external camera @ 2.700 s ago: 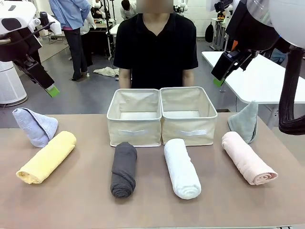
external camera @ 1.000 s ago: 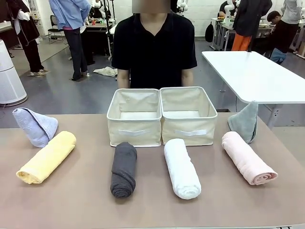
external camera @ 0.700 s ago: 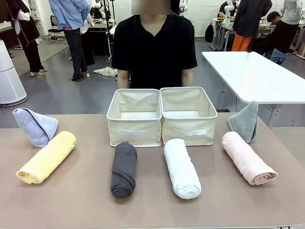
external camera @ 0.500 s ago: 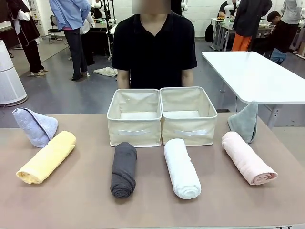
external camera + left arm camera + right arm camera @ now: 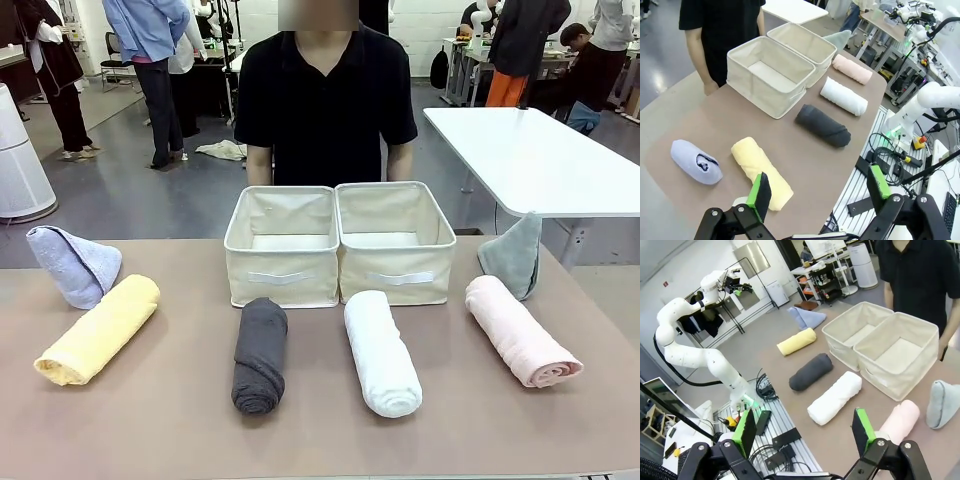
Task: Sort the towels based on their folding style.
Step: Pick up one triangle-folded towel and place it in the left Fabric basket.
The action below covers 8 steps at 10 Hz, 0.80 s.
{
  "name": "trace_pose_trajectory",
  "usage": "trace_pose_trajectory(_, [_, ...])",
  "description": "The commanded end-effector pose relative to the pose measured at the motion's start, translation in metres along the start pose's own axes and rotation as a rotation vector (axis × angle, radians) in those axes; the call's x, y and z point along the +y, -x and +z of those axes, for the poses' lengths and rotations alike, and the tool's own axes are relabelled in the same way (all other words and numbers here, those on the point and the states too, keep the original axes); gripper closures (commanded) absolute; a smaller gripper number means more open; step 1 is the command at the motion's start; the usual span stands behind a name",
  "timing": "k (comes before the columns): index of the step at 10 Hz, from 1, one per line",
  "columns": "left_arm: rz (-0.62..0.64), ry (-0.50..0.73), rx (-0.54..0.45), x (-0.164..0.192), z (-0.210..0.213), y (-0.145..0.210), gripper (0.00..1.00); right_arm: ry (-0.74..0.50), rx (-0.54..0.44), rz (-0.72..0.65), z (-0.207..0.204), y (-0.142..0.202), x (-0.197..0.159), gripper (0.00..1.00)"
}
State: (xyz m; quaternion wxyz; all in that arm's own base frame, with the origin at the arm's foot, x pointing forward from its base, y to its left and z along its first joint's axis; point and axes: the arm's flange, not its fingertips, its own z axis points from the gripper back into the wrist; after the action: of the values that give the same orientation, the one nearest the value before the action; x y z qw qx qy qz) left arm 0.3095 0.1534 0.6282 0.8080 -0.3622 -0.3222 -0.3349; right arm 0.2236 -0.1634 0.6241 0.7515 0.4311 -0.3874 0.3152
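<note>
Pulled back high off the desk [image 5: 160,430], left fingers [image 5: 760,192] and right fingers [image 5: 862,430] spread wide; towels [image 5: 260,350] lie unmoved.

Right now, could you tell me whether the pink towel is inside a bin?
No, the pink towel lies on the table, right of both bins.
</note>
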Motion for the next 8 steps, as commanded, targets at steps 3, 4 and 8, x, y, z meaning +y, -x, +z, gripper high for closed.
trace_pose_trajectory(3, [-0.010,0.006,0.002,-0.0002,-0.0008,-0.0024,0.00,-0.021,0.002,0.011,0.0007,-0.0044,-0.0020,0.00])
trace_pose_trajectory(4, [-0.010,0.006,0.002,-0.0002,-0.0008,-0.0024,0.00,-0.021,0.002,0.011,0.0007,-0.0044,-0.0020,0.00])
trace_pose_trajectory(8, [-0.010,0.006,0.002,-0.0002,-0.0008,-0.0024,0.00,-0.021,0.002,0.011,0.0007,-0.0044,-0.0020,0.00])
